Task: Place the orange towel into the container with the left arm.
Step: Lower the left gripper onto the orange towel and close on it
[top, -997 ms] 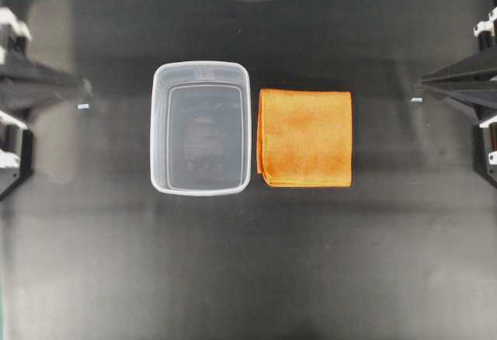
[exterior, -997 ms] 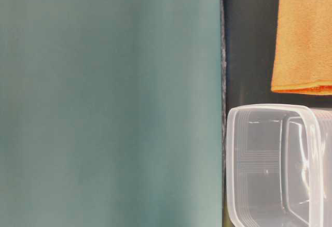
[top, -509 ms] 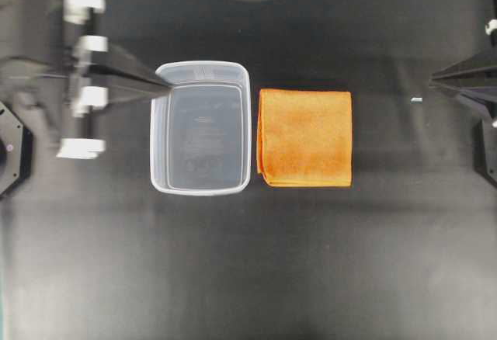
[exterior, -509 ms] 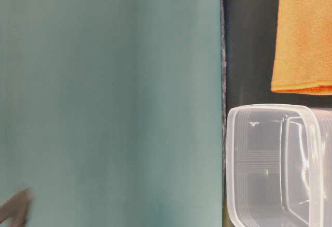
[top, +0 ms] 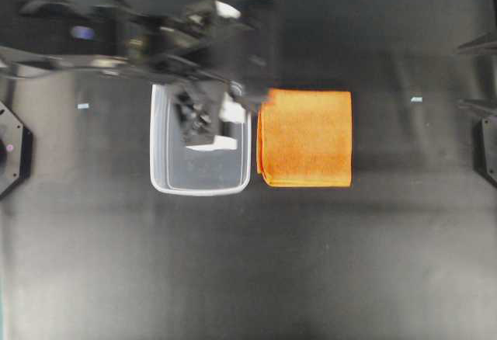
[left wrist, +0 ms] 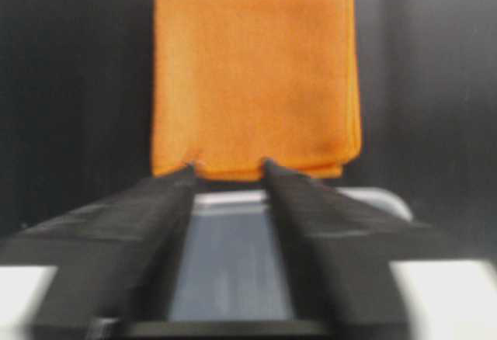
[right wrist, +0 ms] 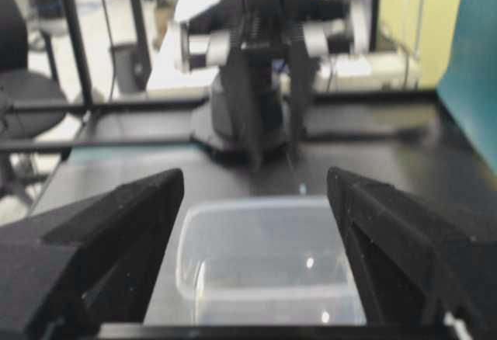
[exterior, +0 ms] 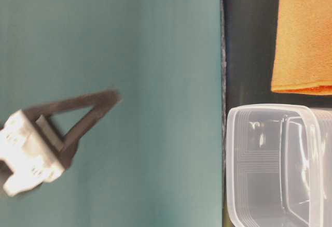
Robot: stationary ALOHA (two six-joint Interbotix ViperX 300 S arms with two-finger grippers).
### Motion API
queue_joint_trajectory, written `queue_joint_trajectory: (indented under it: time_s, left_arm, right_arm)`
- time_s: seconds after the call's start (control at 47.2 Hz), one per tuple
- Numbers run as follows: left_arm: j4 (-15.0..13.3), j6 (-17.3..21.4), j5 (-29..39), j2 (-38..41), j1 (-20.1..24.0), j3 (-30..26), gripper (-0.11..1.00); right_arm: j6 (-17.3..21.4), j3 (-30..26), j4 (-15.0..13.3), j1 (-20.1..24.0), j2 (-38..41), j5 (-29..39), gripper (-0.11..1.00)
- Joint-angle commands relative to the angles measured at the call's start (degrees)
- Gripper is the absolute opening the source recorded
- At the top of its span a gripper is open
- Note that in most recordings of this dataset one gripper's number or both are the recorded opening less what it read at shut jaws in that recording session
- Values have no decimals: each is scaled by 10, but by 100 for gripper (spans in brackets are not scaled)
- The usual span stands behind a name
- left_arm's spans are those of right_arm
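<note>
The orange towel [top: 304, 138] lies folded flat on the black table, just right of the clear container [top: 200, 171]. My left gripper [top: 247, 101], blurred with motion, is above the container's far right corner, at the towel's near edge. In the left wrist view its black fingers [left wrist: 167, 194] stand apart and empty, tips [left wrist: 227, 168] at the edge of the towel [left wrist: 252, 76], with the container rim [left wrist: 233, 199] between them. My right gripper [right wrist: 256, 181] is wide open and empty, back at the right edge [top: 466, 75], facing the container [right wrist: 264, 255].
A teal wall [exterior: 129, 40] fills most of the table-level view, with one left finger [exterior: 78, 118] in front of it. The container [exterior: 280, 165] and towel [exterior: 303, 35] show at that view's right. The arm bases stand at both table sides.
My left arm has swung from the left edge across the container to the towel's near edge. The right arm has drawn back slightly. Towel and container have not moved.
</note>
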Motion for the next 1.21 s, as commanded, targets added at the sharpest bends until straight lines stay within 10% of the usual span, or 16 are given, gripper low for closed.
queue_joint_trajectory:
  time_s: [0.0,0.191,1.018,1.187]
  left_arm:
    - [2,11,27,61,-1,-67,56]
    - [3,28,28,178,1,-140,90]
    - [3,-4,-22,340,-12,-151,88]
    - [2,-16,-11,333,-19,-146,64]
  right_arm:
    - [-4,-17,0,-2,-10,-4,73]
    - [-8,-24,-1,-2,-31,-6,73]
    - [-43,-18,-1,-1,-42,-90,72]
    - [-43,-17,-1,-2,-42,-90,72]
